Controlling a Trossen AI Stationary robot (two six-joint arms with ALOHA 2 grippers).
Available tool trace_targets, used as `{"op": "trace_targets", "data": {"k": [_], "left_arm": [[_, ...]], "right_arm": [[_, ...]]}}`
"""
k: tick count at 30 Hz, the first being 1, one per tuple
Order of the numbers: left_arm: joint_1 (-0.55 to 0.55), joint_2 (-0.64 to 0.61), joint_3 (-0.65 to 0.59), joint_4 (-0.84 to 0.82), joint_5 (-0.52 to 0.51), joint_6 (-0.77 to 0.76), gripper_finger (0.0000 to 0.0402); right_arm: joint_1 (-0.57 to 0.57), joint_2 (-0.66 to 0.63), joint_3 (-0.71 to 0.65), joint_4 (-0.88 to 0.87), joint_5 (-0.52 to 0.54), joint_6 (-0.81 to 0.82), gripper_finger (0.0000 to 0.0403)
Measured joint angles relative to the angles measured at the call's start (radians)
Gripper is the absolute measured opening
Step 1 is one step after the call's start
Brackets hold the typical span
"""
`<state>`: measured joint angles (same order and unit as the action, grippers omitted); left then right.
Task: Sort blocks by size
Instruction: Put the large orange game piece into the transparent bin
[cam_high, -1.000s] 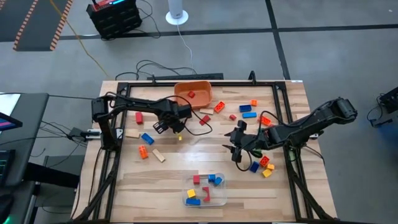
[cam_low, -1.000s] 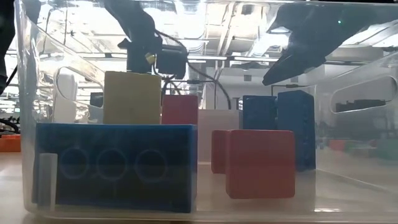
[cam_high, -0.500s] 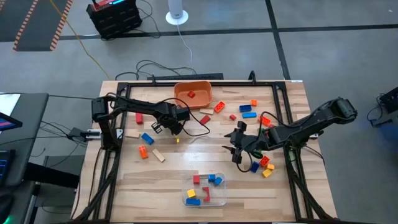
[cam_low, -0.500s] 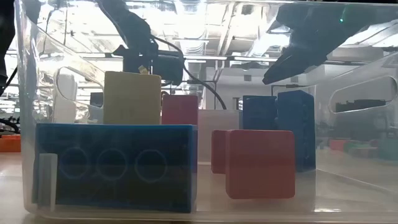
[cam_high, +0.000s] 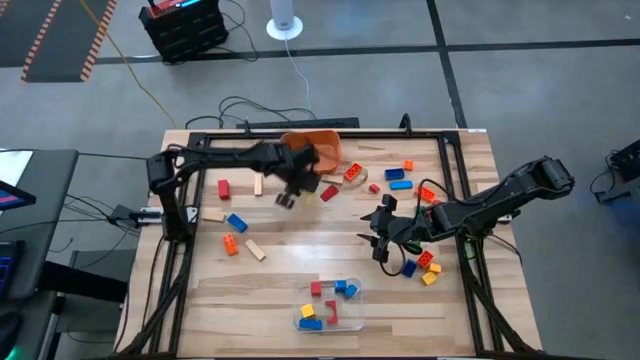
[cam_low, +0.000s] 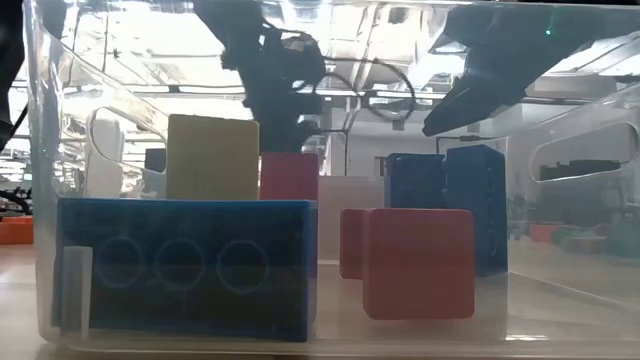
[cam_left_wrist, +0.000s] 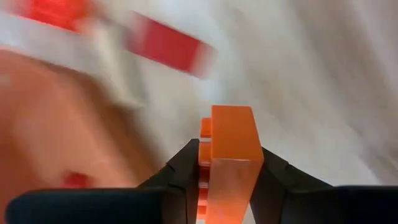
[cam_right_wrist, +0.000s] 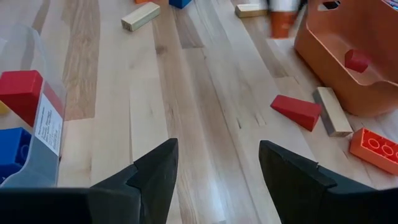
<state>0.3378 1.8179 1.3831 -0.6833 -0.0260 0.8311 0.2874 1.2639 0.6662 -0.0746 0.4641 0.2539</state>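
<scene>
My left gripper (cam_high: 292, 195) hangs above the table just in front of the orange bowl (cam_high: 318, 148), shut on a small orange brick (cam_left_wrist: 227, 149); the brick shows blurred in the right wrist view (cam_right_wrist: 283, 18). The bowl holds a red block (cam_right_wrist: 356, 60). My right gripper (cam_high: 385, 237) stands open over the table's right half with nothing between its fingers (cam_right_wrist: 217, 168). Loose blocks lie on the table at the left (cam_high: 236, 222) and the right (cam_high: 400, 180). The clear tub (cam_high: 328, 318) at the near middle holds several blocks. My left gripper pinches the orange brick by two opposite side faces (cam_left_wrist: 214, 171) between its two fingers. The fingers slant downward, and the brick's free end (cam_left_wrist: 231, 118) juts out past their tips. The brick is lifted clear of the table.
A red wedge (cam_right_wrist: 297, 112) and a tan block (cam_right_wrist: 331, 112) lie beside the bowl. More blocks (cam_high: 428, 265) sit by the right arm. A black frame (cam_high: 445, 150) runs round the table. The low view looks through the tub's wall (cam_low: 180, 270).
My left gripper has taken the small brick from the table's middle, risen with it and swung toward the far edge and the orange bowl, rolling its wrist. The brick, which lay on the wood, is now lifted clear.
</scene>
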Motion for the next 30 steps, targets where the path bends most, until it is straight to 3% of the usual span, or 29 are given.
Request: {"op": "trace_targets", "data": {"k": [10,14,17,20,30], "left_arm": [[0.137,0.000,0.070,0.055,0.039,-0.057,0.0094],[0.129,-0.001,0.070,0.024,0.265,-0.173,0.0094],[0.067,-0.011,0.070,0.025,0.408,-0.280,0.0094],[-0.029,-0.019,0.070,0.028,0.487,-0.351,0.0094],[-0.371,-0.019,0.069,0.141,0.513,-0.596,0.0094]], "right_arm": [[0.000,0.000,0.000,-0.016,0.000,0.006,0.0255],[-0.007,0.000,0.000,-0.039,0.000,0.007,0.0255],[-0.013,0.000,0.000,-0.053,0.001,0.003,0.0255],[-0.030,0.000,0.000,-0.057,0.001,0.002,0.0255],[-0.087,0.000,-0.001,-0.184,0.005,0.035,0.0255]]}}
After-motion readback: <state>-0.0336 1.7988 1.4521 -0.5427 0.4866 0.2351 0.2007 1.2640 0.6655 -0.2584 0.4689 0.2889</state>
